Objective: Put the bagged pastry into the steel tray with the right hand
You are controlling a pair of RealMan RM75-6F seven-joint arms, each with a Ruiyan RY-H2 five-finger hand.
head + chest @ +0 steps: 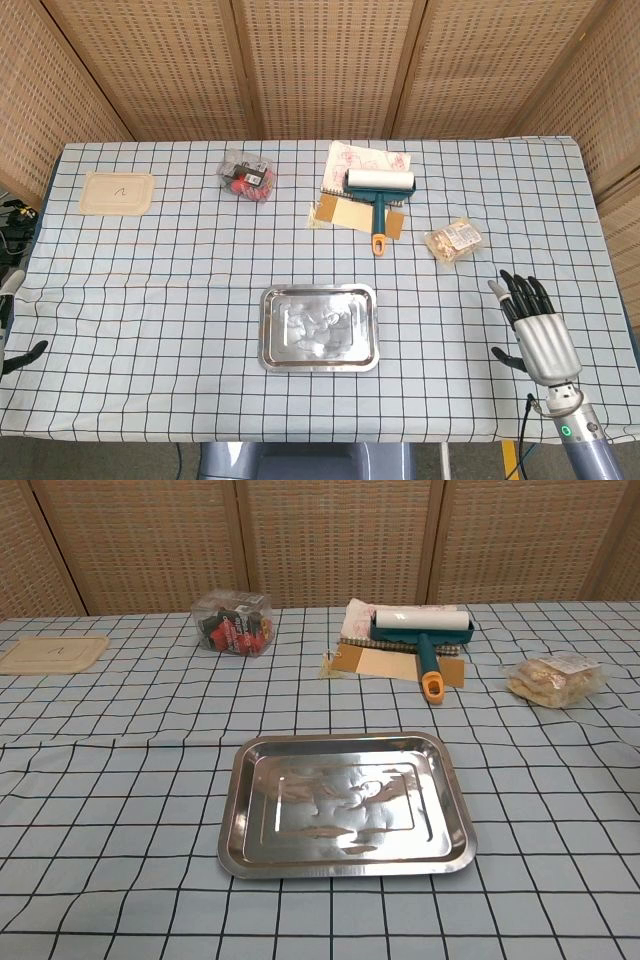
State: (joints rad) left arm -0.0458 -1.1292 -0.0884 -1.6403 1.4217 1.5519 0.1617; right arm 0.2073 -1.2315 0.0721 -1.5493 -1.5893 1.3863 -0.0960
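- Nearest, the right hand (535, 328) hovers at the table's near right edge, fingers spread wide, holding nothing.
- Left hand (8, 330): barely visible, finger state unclear.
- Steel tray (319, 327) sits centre, long axis left-right.
- Farther right, the bagged pastry (453, 241) lies flat, long axis roughly left-right.

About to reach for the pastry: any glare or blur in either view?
Chest view: wavy reflections on the steel tray; bagged pastry sharp. Head view: even light, tray mildly shiny, right hand in focus.

Bright, even light, sharp focus; soft glare on the steel tray (345, 855).
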